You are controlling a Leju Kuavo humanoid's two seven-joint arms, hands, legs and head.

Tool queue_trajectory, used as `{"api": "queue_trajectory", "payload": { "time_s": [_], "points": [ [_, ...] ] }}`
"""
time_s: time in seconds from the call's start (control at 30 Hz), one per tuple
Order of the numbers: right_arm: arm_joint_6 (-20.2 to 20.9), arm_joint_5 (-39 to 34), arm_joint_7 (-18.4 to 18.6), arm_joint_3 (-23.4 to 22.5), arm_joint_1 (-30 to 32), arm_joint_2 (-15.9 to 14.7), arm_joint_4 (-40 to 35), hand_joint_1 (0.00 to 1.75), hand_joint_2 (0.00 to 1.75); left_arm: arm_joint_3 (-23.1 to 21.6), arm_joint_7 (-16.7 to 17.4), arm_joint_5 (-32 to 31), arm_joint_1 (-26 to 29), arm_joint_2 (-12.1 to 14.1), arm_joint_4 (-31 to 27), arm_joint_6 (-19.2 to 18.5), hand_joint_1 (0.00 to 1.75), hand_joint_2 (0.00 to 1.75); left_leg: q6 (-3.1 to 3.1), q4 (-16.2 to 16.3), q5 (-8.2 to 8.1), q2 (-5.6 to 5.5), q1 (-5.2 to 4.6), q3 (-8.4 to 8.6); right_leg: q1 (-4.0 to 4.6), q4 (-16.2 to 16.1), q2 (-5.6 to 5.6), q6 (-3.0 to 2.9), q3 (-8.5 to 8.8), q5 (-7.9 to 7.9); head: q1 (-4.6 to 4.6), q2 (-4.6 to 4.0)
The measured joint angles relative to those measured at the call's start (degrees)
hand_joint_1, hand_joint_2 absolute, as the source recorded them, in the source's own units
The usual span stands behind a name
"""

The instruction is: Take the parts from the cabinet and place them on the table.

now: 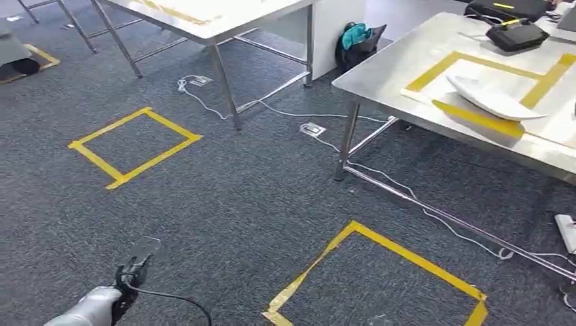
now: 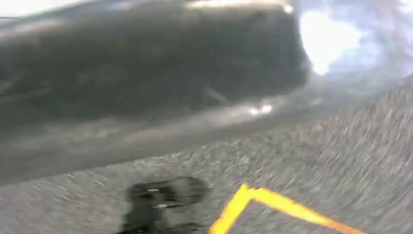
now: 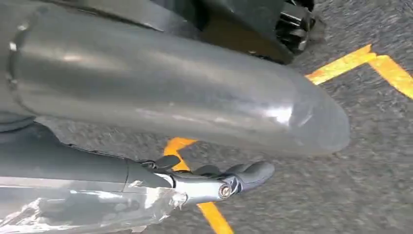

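Both hands low: L hand point(image 1: 132, 272) over carpet point(image 1: 224, 204), R hand point(image 3: 214, 183) likewise.

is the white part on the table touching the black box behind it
Apart. The head view shows bare steel and yellow tape between the white part and the black box on the table.

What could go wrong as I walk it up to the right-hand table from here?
1. White cables trail over the carpet by the table leg and along its base; a foot might snag them.
2. A white part already lies in the yellow tape frame on the table; setting another down could knock it.
3. The left wrist view is blurred, so do not rely on it.
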Motion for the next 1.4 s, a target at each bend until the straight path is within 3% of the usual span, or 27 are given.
{"api": "queue_trajectory", "payload": {
  "time_s": [0.07, 0.1, 0.17, 0.2, 0.23, 0.27, 0.37, 0.4, 0.47, 0.53, 0.57, 0.63, 0.67, 0.7, 0.73, 0.77, 0.87, 0.9, 0.93, 0.97, 1.03, 1.1, 1.13, 1.2, 1.23, 1.27, 1.4],
  "points": [
    [0.0, -1.8, -1.8, -0.2, 0.0, -0.2, 0.0, 0.00, 0.00, 1.6, -2.2, 3.6, 0.3, 0.0, -0.1, 1.3, 0.00, 0.00, -0.48, 6.0, -1.64, 0.22, 0.37, -2.71, -0.06, 0.0, -1.71, -0.02, -0.16, -0.01, -0.07, 0.00],
    [0.1, -2.8, -3.4, -0.5, -0.1, -0.2, 0.0, 0.00, 0.00, 2.9, -4.0, 5.9, 0.3, 0.1, -0.1, 1.7, 0.00, 0.00, -0.63, 4.9, -0.37, 0.29, 0.57, -1.94, -0.08, 0.0, -2.52, 0.00, -0.16, -0.01, -0.04, 0.00],
    [0.4, -4.1, -6.2, -0.9, -0.7, -0.2, 0.0, 0.00, 0.00, 5.4, -6.7, 9.1, 0.1, 0.4, -0.4, 2.0, 0.00, 0.00, -0.78, -3.8, 4.21, 1.34, 0.75, 2.92, -0.20, 0.1, -4.02, 0.24, -0.05, -0.08, -0.04, 0.00],
    [0.4, -4.5, -7.1, -1.1, -1.1, -0.2, 0.0, 0.00, 0.00, 6.5, -7.6, 10.0, -0.1, 0.5, -0.7, 2.0, 0.00, 0.00, -0.89, -8.9, 6.13, 3.35, 0.76, 5.92, -0.22, 0.1, -4.54, 0.54, 0.08, -0.21, -0.04, 0.00],
    [0.7, -5.1, -8.0, -1.2, -1.5, -0.3, 0.0, 0.00, 0.00, 7.5, -8.5, 11.0, -0.7, 0.5, -0.8, 2.0, 0.00, 0.00, -1.16, -11.5, 5.40, 5.95, 0.16, 7.27, 0.21, 0.2, -5.02, 0.98, -0.01, -0.34, -0.20, 0.00],
    [1.3, -5.7, -9.1, -1.5, -2.0, -0.3, 0.0, 0.00, 0.00, 8.5, -9.6, 12.3, -1.2, 0.6, -0.9, 2.0, 0.00, 0.00, 0.26, -11.9, 5.80, 4.74, 0.26, 6.90, 0.52, 0.5, -5.62, 1.37, -0.16, -0.56, -0.22, 0.00],
    [3.3, -8.1, -12.0, -2.4, -3.7, -0.4, 0.0, 0.00, 0.00, 11.5, -12.5, 15.1, -1.5, 1.4, -1.1, 2.7, 0.00, 0.00, 1.56, -11.8, 5.88, 2.87, -0.09, 6.36, 0.38, 0.2, -7.33, 1.99, 0.21, -0.57, -0.17, 0.00],
    [4.6, -9.5, -13.5, -2.8, -4.4, -0.4, 0.0, 0.00, 0.00, 12.3, -13.9, 16.2, -1.7, 1.6, -1.2, 3.5, 0.00, 0.00, 2.11, -11.9, 6.12, 2.28, 0.20, 6.36, 0.10, 0.6, -6.31, 2.46, -0.41, -1.07, -0.09, 0.00],
    [7.4, -12.3, -16.3, -4.0, -6.1, -0.4, 0.0, 0.00, 0.00, 14.2, -16.7, 17.9, -3.2, 1.8, -1.6, 5.7, 0.00, 0.00, 2.83, -11.9, 6.31, 1.25, 0.22, 6.12, 0.05, 6.8, -1.69, 2.56, -2.95, -4.93, 0.26, 0.00],
    [9.1, -13.9, -16.8, -4.9, -8.1, -0.4, 0.0, 0.00, 0.00, 15.4, -17.8, 18.0, -4.9, 1.9, -1.8, 7.5, 0.00, 0.00, 3.16, -11.9, 6.51, -0.29, 0.05, 5.79, 0.12, 17.2, -0.35, 2.51, -7.92, -9.08, 0.37, 0.00],
    [9.5, -14.3, -16.8, -5.2, -8.8, -0.4, -0.1, 0.00, 0.00, 15.8, -17.9, 18.0, -5.4, 2.0, -1.9, 8.0, 0.00, 0.00, 3.21, -11.9, 6.55, -1.03, -0.05, 5.76, 0.13, 19.8, -0.26, 2.36, -9.33, -9.47, 0.28, 0.00],
    [8.2, -17.6, -18.0, -6.3, -9.6, -0.4, -0.5, 0.00, 0.00, 16.0, -18.6, 15.2, -5.0, 1.9, -2.0, 5.4, 0.00, 0.00, 3.23, -11.8, 6.61, -2.84, -0.07, 5.80, 0.16, 16.5, -0.15, 2.02, -8.08, -6.28, 0.35, 0.00],
    [9.1, -22.7, -19.0, -7.5, -9.1, -0.4, -1.8, 0.00, 0.00, 15.3, -20.8, 12.7, -2.2, 1.1, -2.3, 3.3, 0.00, 0.00, 3.22, -11.8, 6.61, -3.71, -0.06, 5.97, 0.14, 11.3, 0.33, 1.85, -5.57, -3.45, 0.35, 0.00],
    [11.9, -29.6, -19.7, -9.2, -8.0, -0.4, -4.2, 0.00, 0.00, 14.1, -27.2, 10.1, 1.0, 0.0, -2.7, 1.2, 0.00, 0.00, 3.08, -11.8, 6.50, -4.57, -0.07, 6.35, -0.04, 5.7, 1.46, 1.77, -2.60, -1.02, 0.33, 0.00],
    [13.6, -35.6, -19.8, -9.4, -6.3, -0.3, -6.2, 0.00, 0.00, 13.4, -32.4, 9.6, 4.5, -1.7, -2.8, 0.5, 0.00, 0.00, 2.79, -11.8, 6.29, -5.11, -0.12, 6.49, -0.46, 2.0, 5.24, 1.93, -0.59, -1.18, 0.26, 0.00],
    [13.6, -39.8, -19.9, -8.9, -4.3, -0.3, -7.5, 0.00, 0.00, 12.9, -35.6, 9.3, 7.5, -2.9, -2.9, -0.2, 0.00, 0.00, 2.61, -11.3, 6.19, -6.00, -0.35, 6.20, -0.87, 0.5, 6.71, 2.13, -0.01, -1.51, 0.20, 0.00],
    [10.9, -43.0, -20.0, -8.2, -1.1, -0.8, -8.7, 0.00, 0.00, 12.2, -35.9, 8.2, 15.0, -5.2, -2.8, -1.4, 0.00, 0.00, 1.34, -11.7, 6.85, -7.78, 0.63, 5.18, 0.05, 0.9, 5.01, 1.52, -0.06, -1.33, 0.35, 0.00],
    [10.0, -43.0, -20.0, -7.6, -1.0, -0.8, -8.7, 0.00, 0.00, 12.2, -35.7, 8.2, 15.7, -5.2, -2.7, -1.5, 0.00, 0.00, 1.13, -11.4, 6.58, -7.55, 0.71, 4.90, -0.42, 0.2, 4.11, 1.03, 0.18, -0.89, 0.37, 0.00],
    [9.2, -42.9, -20.0, -7.1, -1.0, -0.9, -8.7, 0.00, 0.00, 12.2, -35.4, 8.3, 15.9, -5.4, -2.7, -1.7, 0.00, 0.00, 0.83, -10.3, 5.63, -3.59, 0.16, 4.43, -0.26, 0.0, 3.30, 0.81, 0.35, -0.74, 0.06, 0.00],
    [8.7, -42.9, -20.0, -6.5, -0.8, -0.9, -8.7, 0.00, 0.00, 12.2, -35.2, 8.4, 15.6, -5.4, -2.7, -2.0, 0.00, 0.00, 0.53, -7.1, 3.54, -1.43, 0.13, 2.83, -0.21, 0.0, 2.28, 0.59, 0.43, -0.77, -0.48, 0.00],
    [8.3, -42.8, -20.0, -5.9, -0.4, -0.9, -8.6, 0.00, 0.00, 12.2, -34.6, 8.8, 15.4, -5.4, -2.7, -2.5, 0.00, 0.00, 0.11, 2.4, -0.74, 0.00, 0.21, -1.70, -0.10, 0.0, -0.11, 0.41, 0.46, -0.89, -0.42, 0.00],
    [7.7, -42.6, -20.0, -5.4, -0.5, -1.0, -8.5, 0.00, 0.00, 12.3, -34.4, 8.8, 15.9, -5.5, -2.7, -2.5, 0.00, 0.00, -0.11, 6.5, -1.46, 0.23, 0.41, -3.50, -0.11, 0.0, -2.04, 0.39, 0.45, -0.92, -0.44, 0.00],
    [7.5, -42.5, -20.0, -5.1, -0.6, -1.1, -8.5, 0.00, 0.00, 12.3, -34.3, 8.8, 16.1, -5.5, -2.7, -2.6, 0.00, 0.00, -0.15, 4.7, 0.04, 0.35, 0.50, -2.42, -0.11, 0.0, -2.93, 0.43, 0.49, -0.96, -0.42, 0.00],
    [7.5, -42.4, -20.0, -4.8, -0.8, -1.2, -8.4, 0.00, 0.00, 12.3, -34.3, 8.8, 16.2, -5.6, -2.7, -2.7, 0.00, 0.00, -0.12, -4.4, 4.38, 1.70, 0.51, 2.94, -0.12, 0.0, -4.42, 0.65, 0.68, -1.09, -0.44, 0.00],
    [7.4, -42.5, -20.0, -4.7, -0.9, -1.2, -8.3, 0.00, 0.00, 12.3, -34.3, 8.7, 16.1, -5.7, -2.8, -2.7, 0.00, 0.00, -0.03, -9.6, 5.90, 4.64, 0.41, 6.30, 0.05, 0.0, -4.98, 0.94, 1.01, -1.26, -0.46, 0.00],
    [7.4, -42.5, -20.0, -4.6, -0.9, -1.4, -8.3, 0.00, 0.00, 12.3, -34.3, 8.6, 15.8, -5.8, -2.8, -2.7, 0.00, 0.00, 0.26, -11.8, 4.88, 6.29, -0.33, 7.30, 0.55, 0.2, -5.65, 1.46, 0.94, -1.65, -0.61, 0.00],
    [7.3, -42.5, -20.0, -4.3, -1.1, -1.6, -8.0, 0.00, 0.00, 12.4, -34.3, 8.4, 16.2, -5.9, -2.8, -2.6, 0.00, 0.00, 2.21, -11.9, 5.18, 3.26, -0.38, 7.00, 0.36, -0.3, -7.97, 2.45, 1.97, -1.97, -0.33, 0.00]
  ]
}}
